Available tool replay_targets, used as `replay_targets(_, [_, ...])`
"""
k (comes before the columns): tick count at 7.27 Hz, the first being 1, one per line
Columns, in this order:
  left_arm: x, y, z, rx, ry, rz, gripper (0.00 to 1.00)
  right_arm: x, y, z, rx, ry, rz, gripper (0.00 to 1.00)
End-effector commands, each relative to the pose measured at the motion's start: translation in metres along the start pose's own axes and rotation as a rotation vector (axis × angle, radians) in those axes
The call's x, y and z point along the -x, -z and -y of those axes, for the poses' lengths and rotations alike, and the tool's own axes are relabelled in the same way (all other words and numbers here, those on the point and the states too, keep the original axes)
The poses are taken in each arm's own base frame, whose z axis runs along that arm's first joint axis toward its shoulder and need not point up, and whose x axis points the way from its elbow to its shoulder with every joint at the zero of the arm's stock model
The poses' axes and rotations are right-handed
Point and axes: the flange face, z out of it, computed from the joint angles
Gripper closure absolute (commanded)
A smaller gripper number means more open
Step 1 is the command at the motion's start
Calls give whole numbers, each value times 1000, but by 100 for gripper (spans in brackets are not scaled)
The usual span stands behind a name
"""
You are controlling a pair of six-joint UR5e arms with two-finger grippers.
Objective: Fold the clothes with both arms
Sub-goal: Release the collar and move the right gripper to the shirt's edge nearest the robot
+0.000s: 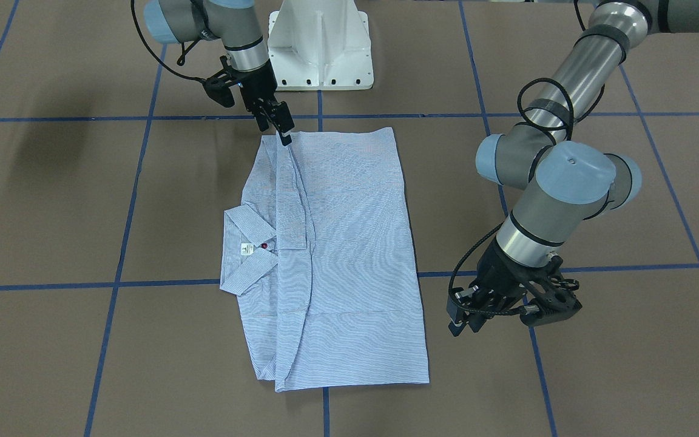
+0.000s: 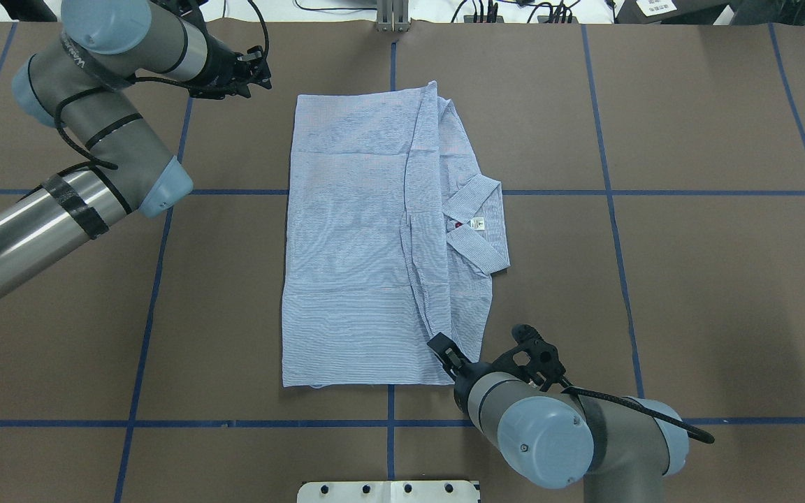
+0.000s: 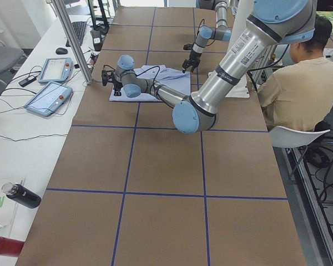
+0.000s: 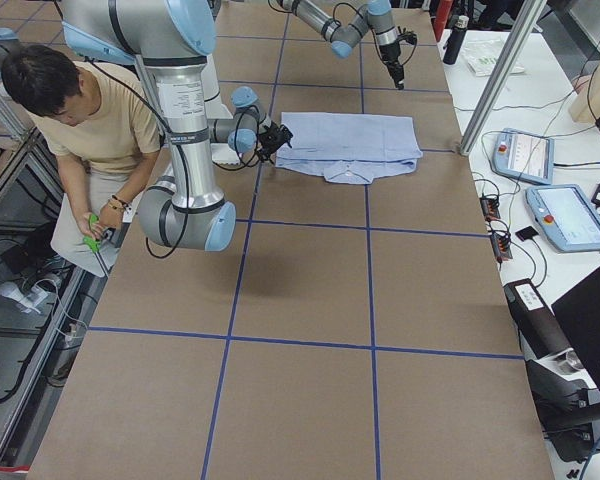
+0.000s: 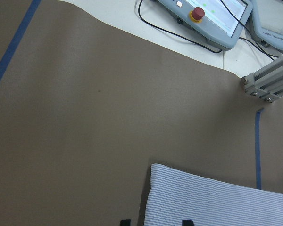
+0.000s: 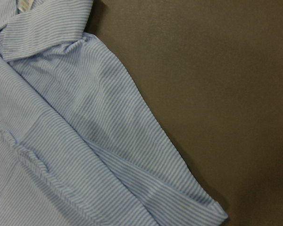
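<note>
**A:** Nearest the base (image 2: 388,491), you've got the right gripper (image 2: 446,349) down at the shirt's (image 2: 353,244) near right corner, tips over the folded edge.

**B:** Jaws?

**A:** Can't tell. Its wrist view only shows striped cloth and brown table (image 2: 689,279), no fingertips. The outside views don't settle it.

**B:** Where's the shirt?

**A:** Mid-table, flat, folded into a long rectangle running near to far. It lies across the blue tape lines (image 2: 612,209). One side is folded over the front, with a curved edge down the length. You'll see the collar (image 2: 486,241) sticking out on the robot's right, with a white tag (image 2: 476,224) and a red button (image 2: 458,226) beside it.

**B:** Left side?

**A:** The left gripper (image 2: 263,70) hangs off the far left corner, beside the shirt and not on it. The wrist view shows two black fingertips (image 5: 125,221) spread partway with nothing gripped. The shirt corner sits on the table below them.

**B:** Past that?

**A:** Beyond the table edge are your control pads (image 5: 212,19), one with a red stop button (image 5: 196,14), and a metal post (image 5: 269,82).
</note>
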Motion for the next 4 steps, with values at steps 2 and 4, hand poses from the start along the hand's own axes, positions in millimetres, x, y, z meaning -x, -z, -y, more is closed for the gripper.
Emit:
replay_targets(2, [0, 1, 1, -2, 0, -1, 53, 0, -2, -2, -15, 4, -17, 15])
replay_targets(4, [0, 0, 1, -2, 1, 1, 53, -1, -2, -2, -16, 0, -18, 22])
